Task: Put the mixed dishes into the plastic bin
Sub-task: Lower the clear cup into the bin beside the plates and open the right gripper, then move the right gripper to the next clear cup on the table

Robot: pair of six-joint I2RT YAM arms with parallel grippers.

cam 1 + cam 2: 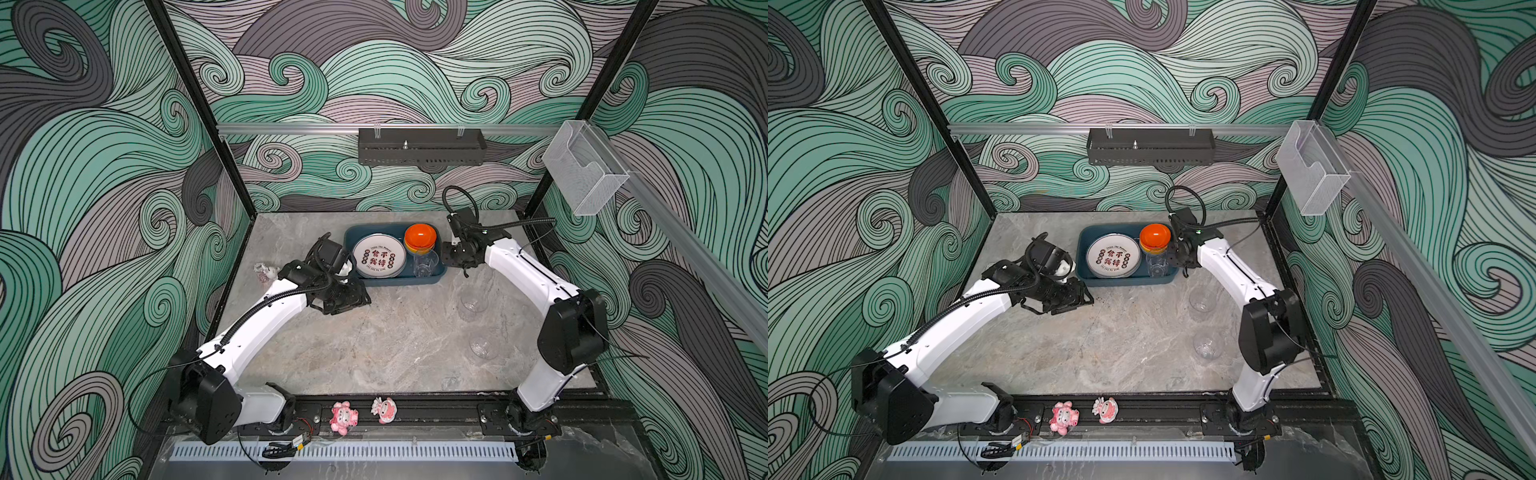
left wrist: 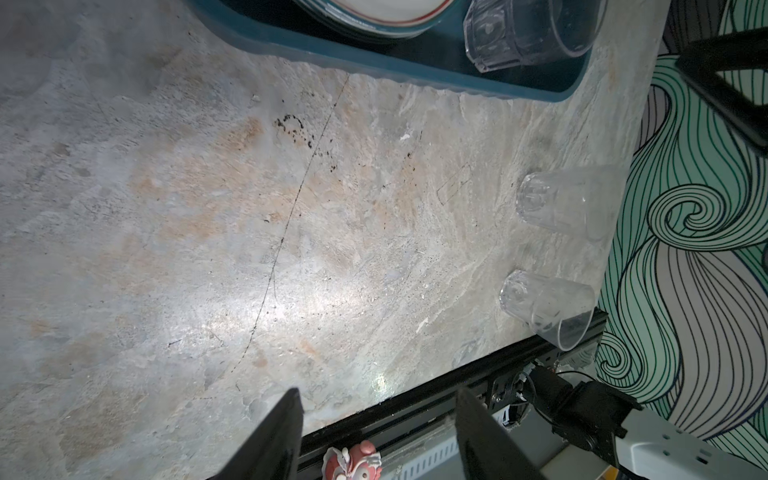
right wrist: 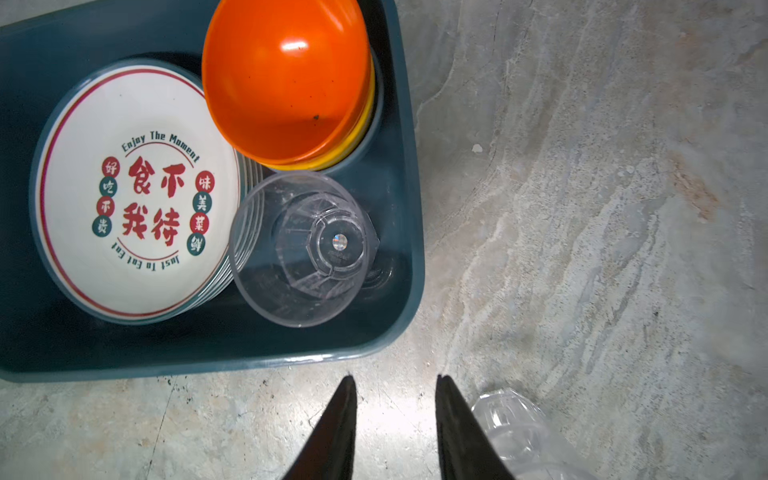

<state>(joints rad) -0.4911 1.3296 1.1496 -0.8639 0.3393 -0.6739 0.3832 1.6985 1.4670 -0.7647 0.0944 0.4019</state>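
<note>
The teal plastic bin (image 1: 399,282) stands at the back middle of the table. It holds a stack of lettered white plates (image 3: 137,195), an orange bowl (image 3: 282,79) nested in a yellow one, and an upright clear glass (image 3: 303,249). Two more clear glasses (image 1: 471,301) (image 1: 483,347) stand on the table to the right of the bin. My right gripper (image 3: 395,377) hangs open and empty just outside the bin's right front corner, with one table glass (image 3: 511,424) beside a finger. Left of the bin, my left gripper (image 2: 378,390) is open and empty, raised over bare table.
Two pink figurines (image 1: 344,417) (image 1: 384,409) sit on the black front rail, and a small pale figure (image 1: 266,272) lies by the left wall. A black perforated shelf (image 1: 422,146) and a silvery-white mesh box (image 1: 584,174) hang on the walls.
</note>
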